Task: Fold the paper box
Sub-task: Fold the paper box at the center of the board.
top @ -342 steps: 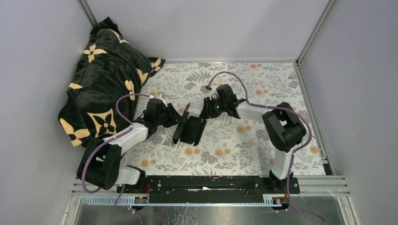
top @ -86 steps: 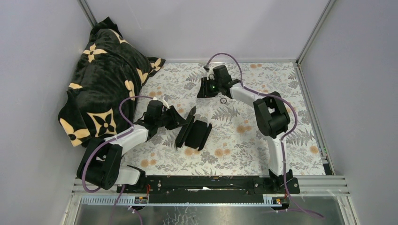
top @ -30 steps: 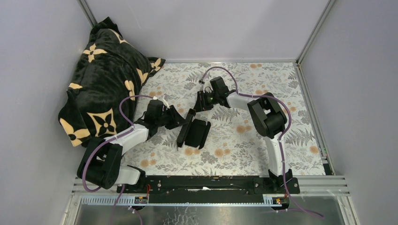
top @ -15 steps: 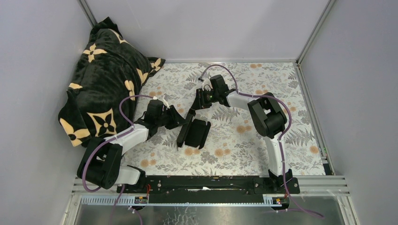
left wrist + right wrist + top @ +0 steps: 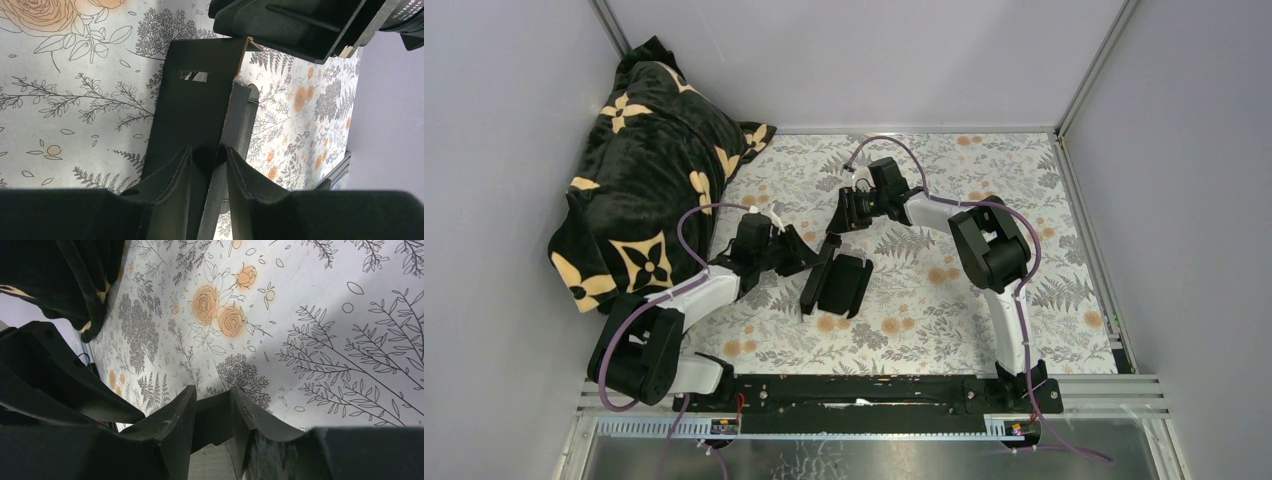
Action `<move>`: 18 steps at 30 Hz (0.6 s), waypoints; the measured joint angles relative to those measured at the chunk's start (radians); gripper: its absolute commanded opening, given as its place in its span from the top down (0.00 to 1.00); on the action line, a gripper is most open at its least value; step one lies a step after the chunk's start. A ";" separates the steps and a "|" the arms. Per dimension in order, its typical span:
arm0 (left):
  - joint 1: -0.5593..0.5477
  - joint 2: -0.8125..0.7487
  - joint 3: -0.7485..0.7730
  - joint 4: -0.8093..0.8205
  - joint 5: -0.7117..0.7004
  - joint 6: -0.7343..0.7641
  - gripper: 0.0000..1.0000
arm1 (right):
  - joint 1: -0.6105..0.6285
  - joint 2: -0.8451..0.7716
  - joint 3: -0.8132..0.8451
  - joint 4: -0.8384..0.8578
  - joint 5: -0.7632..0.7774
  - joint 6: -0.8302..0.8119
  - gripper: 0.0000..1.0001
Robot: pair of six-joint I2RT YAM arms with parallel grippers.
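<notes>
Frame centre: left pincer [image 5: 207, 148] clamps upright flap of paper box [image 5: 195, 105]; right pincer [image 5: 212, 391] straddles its far edge, grip unclear.

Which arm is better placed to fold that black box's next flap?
Right, probably: the right pincer sits at the raised flap's far end, while the left pincer pinches the box steady.

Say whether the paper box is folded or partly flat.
Partly flat: the paper box has one panel on the tablecloth, one flap upright in the left gripper.
</notes>
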 measured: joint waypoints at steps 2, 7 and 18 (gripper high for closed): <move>0.001 -0.004 -0.002 0.000 -0.001 0.000 0.64 | 0.000 0.000 -0.002 0.004 -0.009 0.000 0.61; 0.002 -0.006 -0.005 0.000 0.000 -0.001 0.64 | 0.000 0.000 -0.021 0.029 -0.019 0.000 0.62; 0.002 -0.019 -0.013 -0.009 0.008 0.000 0.64 | -0.004 -0.017 -0.087 0.074 -0.029 -0.009 0.62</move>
